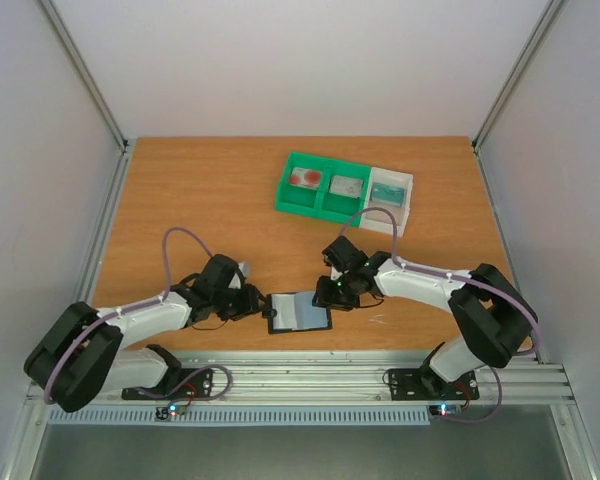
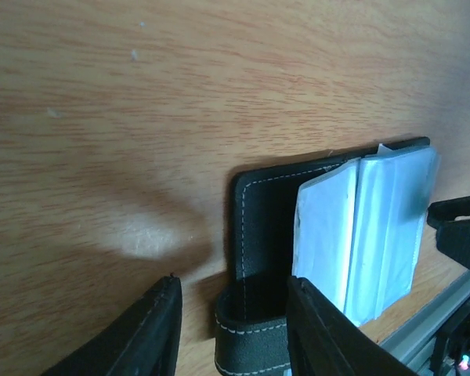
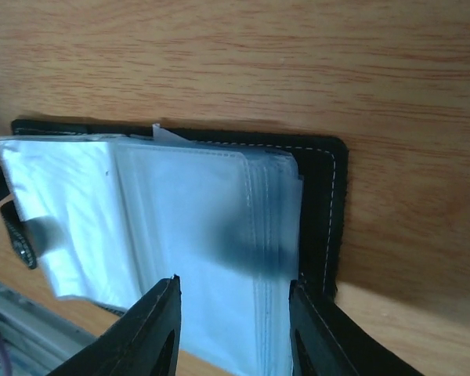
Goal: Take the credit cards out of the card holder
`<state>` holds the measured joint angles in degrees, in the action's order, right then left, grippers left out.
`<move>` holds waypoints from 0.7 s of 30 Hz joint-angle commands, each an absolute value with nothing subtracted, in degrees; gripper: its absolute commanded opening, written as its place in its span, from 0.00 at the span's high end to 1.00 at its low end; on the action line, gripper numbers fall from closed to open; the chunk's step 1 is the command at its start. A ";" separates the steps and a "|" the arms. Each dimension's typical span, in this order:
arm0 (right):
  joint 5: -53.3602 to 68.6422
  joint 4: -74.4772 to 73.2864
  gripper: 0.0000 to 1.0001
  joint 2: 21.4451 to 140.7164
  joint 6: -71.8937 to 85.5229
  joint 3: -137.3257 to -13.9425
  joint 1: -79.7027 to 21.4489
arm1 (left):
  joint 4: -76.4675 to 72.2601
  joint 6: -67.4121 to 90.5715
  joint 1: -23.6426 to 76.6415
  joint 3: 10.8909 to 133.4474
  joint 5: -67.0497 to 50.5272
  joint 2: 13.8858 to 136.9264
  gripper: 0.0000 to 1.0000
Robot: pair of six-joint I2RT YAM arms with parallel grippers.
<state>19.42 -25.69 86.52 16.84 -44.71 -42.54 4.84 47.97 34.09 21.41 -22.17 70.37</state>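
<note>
My left pincer [image 2: 233, 283] is about half-wide, nothing clamped. The card holder [image 2: 258, 219] lies right at its tips, and the holder's snap strap [image 2: 243, 333] sits loose between the jaws. My right pincer [image 3: 233, 282] is the same deal, part-open and straddling the clear sleeves [image 3: 196, 211] just under its tips, not pinching from what I can see. The holder lies open and flat between the two pincers.

Well beyond the right one, three credit cards [image 1: 305, 179] sit in the green tray [image 1: 283, 200] and white tray [image 1: 408, 205]. So I reckon I'm at the checking stage. The sleeves look empty, though I can't tell for sure. Next move: pin the strap side, then gently flip one sleeve.
</note>
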 commanded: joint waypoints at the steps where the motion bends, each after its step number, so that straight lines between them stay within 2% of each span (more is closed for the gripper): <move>1: 16.00 -23.09 0.61 88.33 17.92 -44.48 -44.13 | -1.79 48.07 33.92 20.27 -23.87 72.43 0.63; 11: 17.64 -16.54 0.62 92.45 19.52 -43.20 -45.70 | -6.41 48.43 33.85 19.33 -25.03 76.06 0.82; 21: 24.43 -3.54 0.81 92.40 23.07 -40.62 -45.79 | -6.08 48.22 33.92 20.16 -23.46 75.98 0.92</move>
<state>19.79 -14.22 90.61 20.43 -42.15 -44.71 -2.57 48.84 33.71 20.08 -23.27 75.29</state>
